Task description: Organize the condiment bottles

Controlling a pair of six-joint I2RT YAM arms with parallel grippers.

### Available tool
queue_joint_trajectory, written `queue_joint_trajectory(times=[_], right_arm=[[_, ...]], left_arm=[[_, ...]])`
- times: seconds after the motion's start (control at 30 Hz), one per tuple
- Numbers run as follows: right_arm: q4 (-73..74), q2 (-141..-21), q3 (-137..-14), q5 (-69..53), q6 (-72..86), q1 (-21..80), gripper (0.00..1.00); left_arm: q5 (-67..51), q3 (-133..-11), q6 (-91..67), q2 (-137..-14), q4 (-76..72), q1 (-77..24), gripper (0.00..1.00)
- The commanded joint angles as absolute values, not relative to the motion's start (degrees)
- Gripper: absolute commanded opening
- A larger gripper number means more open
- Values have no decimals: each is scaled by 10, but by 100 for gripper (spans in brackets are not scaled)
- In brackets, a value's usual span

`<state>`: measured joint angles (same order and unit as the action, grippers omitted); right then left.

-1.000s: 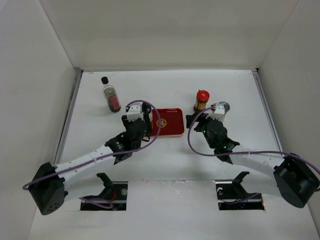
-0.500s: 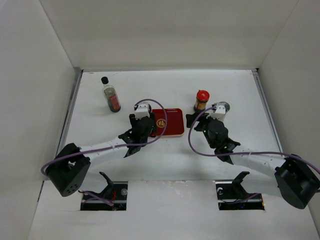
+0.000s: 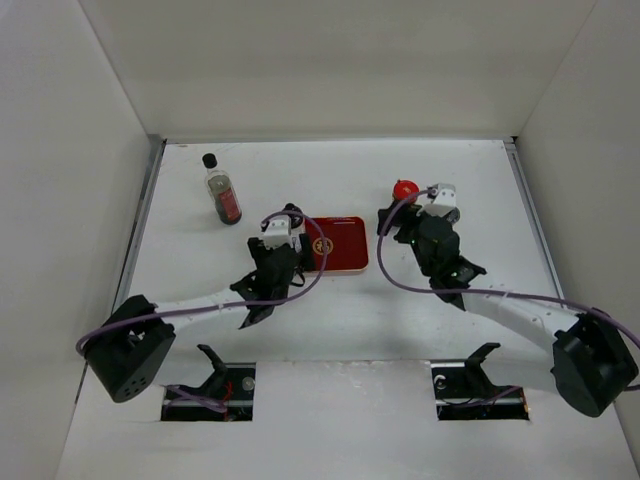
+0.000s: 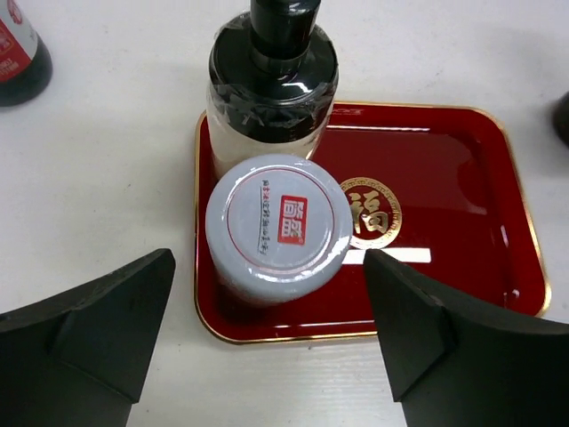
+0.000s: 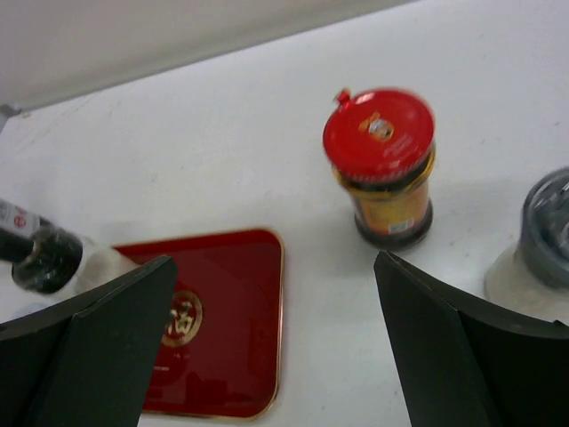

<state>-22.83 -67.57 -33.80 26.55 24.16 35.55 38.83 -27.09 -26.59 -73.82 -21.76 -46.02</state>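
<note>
Two condiment bottles stand on the nine o'clock side of the red tray [image 4: 444, 205]: a grey-lidded shaker [image 4: 277, 227] and, close at its twelve o'clock, a short black-capped bottle [image 4: 272, 80]. Off the tray, the tall dark-red bottle [image 3: 222, 190] stands at ten o'clock and the red-capped jar [image 5: 382, 169] at two, with a second shaker [image 5: 544, 236] at the jar's four o'clock. The left gripper [image 4: 267, 258] straddles the grey-lidded shaker, jaws spread clear of it. The right gripper [image 5: 274, 260] gapes wide and empty near the jar.

Flat red tray [image 4: 444, 205], gold rim, gold emblem, perhaps a character, white table [image 3: 340, 320]
</note>
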Motion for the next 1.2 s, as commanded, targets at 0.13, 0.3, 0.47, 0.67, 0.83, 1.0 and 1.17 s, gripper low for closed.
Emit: queue_joint_trajectory(times=[0.13,0.3,0.47,0.67,0.83,1.0,1.17], right_arm=[[-100,-726,-486,266,200,290,100],[-34,-815,-577,269,175,269,100],[-14,-871,-622,280,173,249,100],[-4,-925,-649,287,170,234,100],[-26,-959,-668,259,171,227,100],[-33,-975,-683,249,171,225,65],[-75,-899,-654,252,158,239,52]], left_arm=[[432,-187,-264,-605,-417,-486,100],[482,-115,-262,-494,-498,-489,100],[496,-84,-268,-458,-525,-496,100],[499,-78,-270,-489,-551,-501,100],[501,-78,-272,-505,-555,-500,100],[506,-79,-273,-518,-560,-498,100],[506,-76,-273,-519,-567,-498,100]])
